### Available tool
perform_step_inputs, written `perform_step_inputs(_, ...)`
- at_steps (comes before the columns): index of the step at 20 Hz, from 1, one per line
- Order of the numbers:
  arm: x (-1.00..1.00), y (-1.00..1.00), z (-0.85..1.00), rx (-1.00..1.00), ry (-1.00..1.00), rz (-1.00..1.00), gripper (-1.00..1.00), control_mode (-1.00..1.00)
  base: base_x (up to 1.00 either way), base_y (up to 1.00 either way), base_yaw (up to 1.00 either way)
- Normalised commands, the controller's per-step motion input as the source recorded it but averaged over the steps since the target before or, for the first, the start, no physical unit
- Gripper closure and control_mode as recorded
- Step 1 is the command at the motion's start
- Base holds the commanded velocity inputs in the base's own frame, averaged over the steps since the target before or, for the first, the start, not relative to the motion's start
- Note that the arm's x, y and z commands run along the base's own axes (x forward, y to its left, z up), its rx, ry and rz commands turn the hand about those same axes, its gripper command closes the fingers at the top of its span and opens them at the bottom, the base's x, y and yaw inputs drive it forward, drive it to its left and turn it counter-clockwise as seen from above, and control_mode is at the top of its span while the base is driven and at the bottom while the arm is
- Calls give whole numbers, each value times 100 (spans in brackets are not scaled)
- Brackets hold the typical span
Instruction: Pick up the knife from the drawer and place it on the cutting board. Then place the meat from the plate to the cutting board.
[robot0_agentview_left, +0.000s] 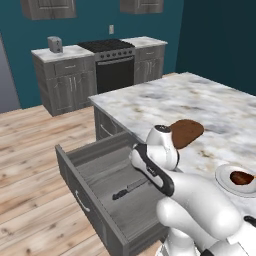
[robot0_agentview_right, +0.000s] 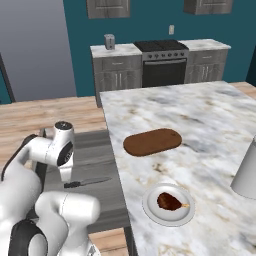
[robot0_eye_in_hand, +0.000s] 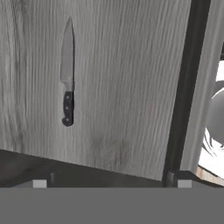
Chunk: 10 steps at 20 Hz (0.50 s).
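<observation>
Knife (robot0_eye_in_hand: 67, 74) lies flat on the grey wood-grain floor of the drawer (robot0_agentview_left: 82, 197), dark handle at one end and grey blade at the other, untouched by anything; from the left base view it (robot0_agentview_left: 129, 189) sits near the middle of the drawer floor, and from the right base view it (robot0_agentview_right: 87, 182) lies just beside the island's edge. That drawer is pulled wide out from the marble island (robot0_agentview_right: 200, 115), its silver bar handle on the front panel facing the wooden floor. Above the drawer hangs the gripper (robot0_eye_in_hand: 109, 179), its 2 fingers (robot0_eye_in_hand: 39, 180) spread wide apart with nothing between them, and the knife lies well clear of both tips. The white arm bends over the drawer's near corner in both base views. On the island counter rests the cutting board (robot0_agentview_right: 152, 141), a reddish-brown oval with nothing on it, partly hidden behind the arm in the left base view (robot0_agentview_left: 187, 132). Nearer the robot sits the plate (robot0_agentview_right: 168, 204), round and white, with the meat (robot0_agentview_right: 169, 201) lying on its middle; the plate (robot0_agentview_left: 225, 181) and meat (robot0_agentview_left: 241, 177) also show at the right edge of the left base view. Board and plate stand near each other but apart.
</observation>
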Motion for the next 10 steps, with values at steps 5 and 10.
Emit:
perform_step_inputs(5, 2, 5, -38, -4, 0, -7, -100, -100, 0, 0, 0)
perform_step_inputs(10, 18, 2, -20, -12, -1, -4, -100, -100, 0, 0, 0)
